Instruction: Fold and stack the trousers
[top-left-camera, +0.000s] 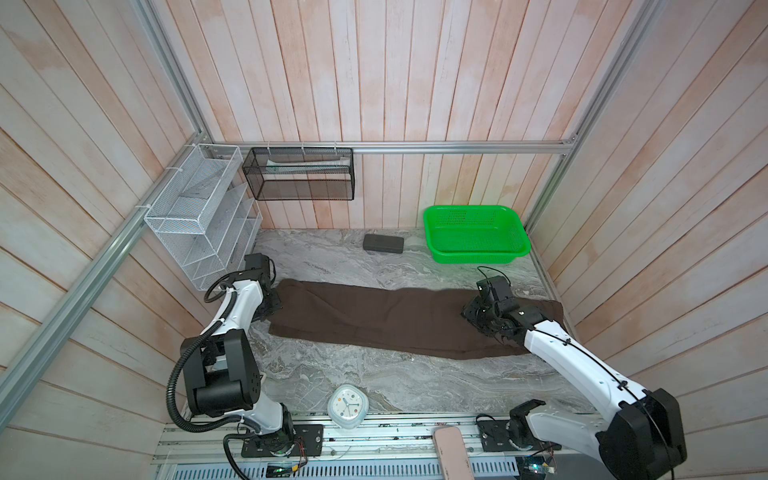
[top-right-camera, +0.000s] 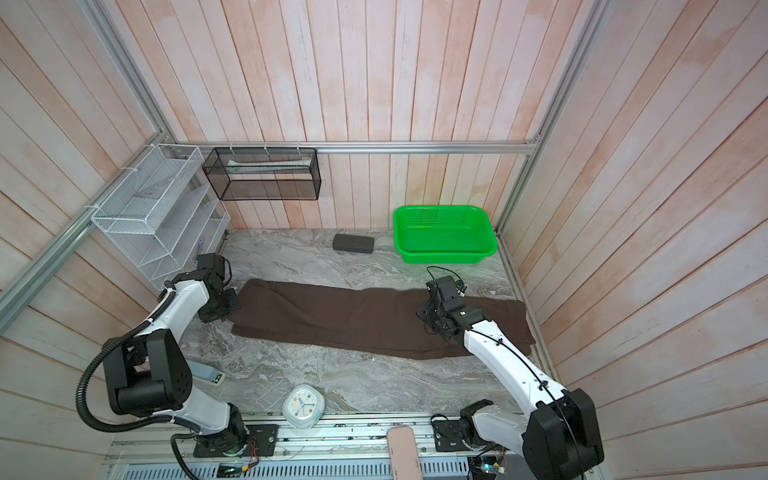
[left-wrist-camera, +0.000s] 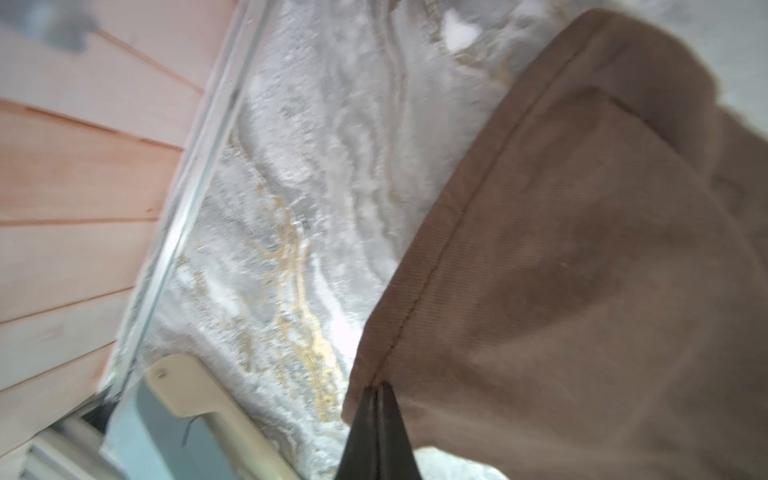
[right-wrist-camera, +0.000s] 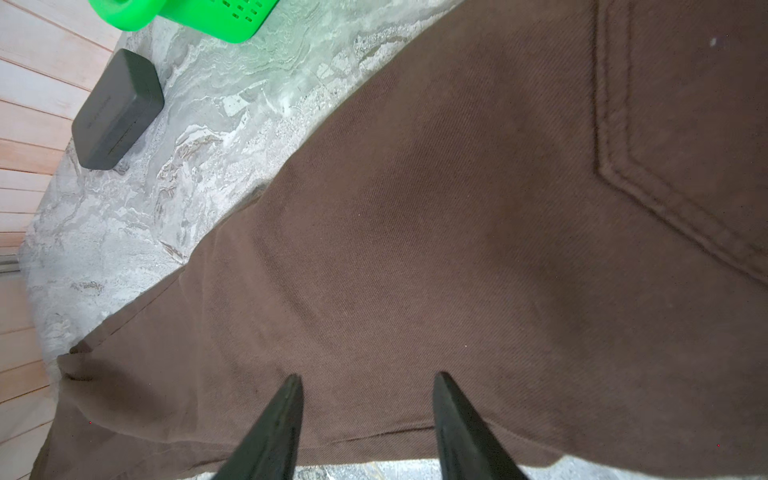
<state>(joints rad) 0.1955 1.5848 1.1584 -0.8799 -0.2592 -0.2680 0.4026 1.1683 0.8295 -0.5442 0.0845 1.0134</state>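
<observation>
Marble tabletop (top-left-camera: 374, 386): L fingers (left-wrist-camera: 377, 401) clamped on trousers (top-left-camera: 374, 318) hem; R fingers (right-wrist-camera: 453, 419) apart, cloth just beneath them.

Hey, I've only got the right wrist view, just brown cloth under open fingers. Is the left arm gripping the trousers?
Observer: Yes, the left end effector is shut on the hem of the trousers.
Operator: Which end is that?
Observer: The end opposite yours; in both top views they lie full length across the table.
Operator: Anything in front of them?
Observer: A white clock at the table's front edge, apart from the cloth.
</observation>
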